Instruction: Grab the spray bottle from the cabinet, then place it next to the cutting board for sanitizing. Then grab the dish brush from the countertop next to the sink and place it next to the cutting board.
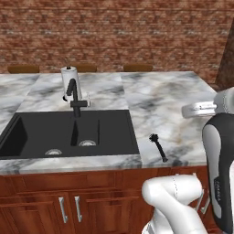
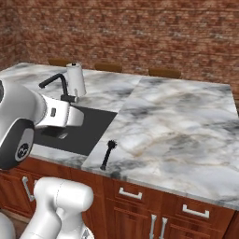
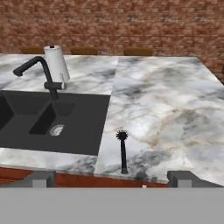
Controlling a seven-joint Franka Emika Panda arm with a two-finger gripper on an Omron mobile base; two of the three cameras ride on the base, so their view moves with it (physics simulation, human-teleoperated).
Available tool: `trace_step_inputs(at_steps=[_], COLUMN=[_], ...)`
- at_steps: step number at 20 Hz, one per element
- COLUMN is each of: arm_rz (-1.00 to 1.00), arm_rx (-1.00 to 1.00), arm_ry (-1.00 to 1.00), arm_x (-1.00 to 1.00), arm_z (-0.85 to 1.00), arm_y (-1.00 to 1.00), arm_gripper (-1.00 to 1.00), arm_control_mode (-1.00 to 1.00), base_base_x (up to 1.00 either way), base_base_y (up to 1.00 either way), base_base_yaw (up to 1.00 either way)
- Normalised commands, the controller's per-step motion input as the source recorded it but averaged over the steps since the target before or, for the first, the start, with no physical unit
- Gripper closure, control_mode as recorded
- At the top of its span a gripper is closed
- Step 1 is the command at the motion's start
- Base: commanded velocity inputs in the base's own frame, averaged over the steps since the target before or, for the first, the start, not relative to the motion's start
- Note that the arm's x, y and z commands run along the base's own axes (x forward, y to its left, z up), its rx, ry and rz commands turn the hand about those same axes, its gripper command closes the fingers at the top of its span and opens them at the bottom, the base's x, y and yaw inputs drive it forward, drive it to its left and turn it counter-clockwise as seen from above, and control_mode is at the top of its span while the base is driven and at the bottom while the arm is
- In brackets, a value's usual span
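Black and slim, the dish brush (image 3: 123, 151) lies at lower centre on the marble countertop (image 3: 175, 109), just right of the sink (image 3: 52, 118). The gripper (image 3: 112, 178) hovers before it, jaws wide apart, fingertips (image 3: 41, 179) cut off at the bottom edge.

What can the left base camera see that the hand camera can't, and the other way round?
Left base view: the robot's white arm. Hand view: the gripper with its two fingertips wide apart. Both: the black sink, faucet, paper towel roll, and the dish brush lying on the marble counter beside the sink.
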Motion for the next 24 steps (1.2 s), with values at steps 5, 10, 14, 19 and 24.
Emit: trace_step_inputs(at_steps=[5,10,14,19,24], arm_rz=[-0.03,0.00,0.00,0.00,0.00], arm_rx=[0.00,0.00,0.03,0.01,0.00], arm_ry=[0.13,0.34,0.19,0.06,0.14], arm_x=[0.14,0.12,0.32,0.48,0.59], arm_z=[-0.38,-0.51,-0.32,-0.41,-0.40], arm_y=[0.00,-0.03,0.00,0.00,0.00], arm_gripper=[-1.00,-1.00,-1.00,-1.00,-1.00], arm_control_mode=[-1.00,-1.00,-1.00,-1.00,-1.00], base_base_x=[0.00,0.00,0.00,0.00,0.00], base_base_y=[0.00,0.00,0.00,0.00,0.00], base_base_yaw=[0.00,0.00,0.00,0.00,0.00])
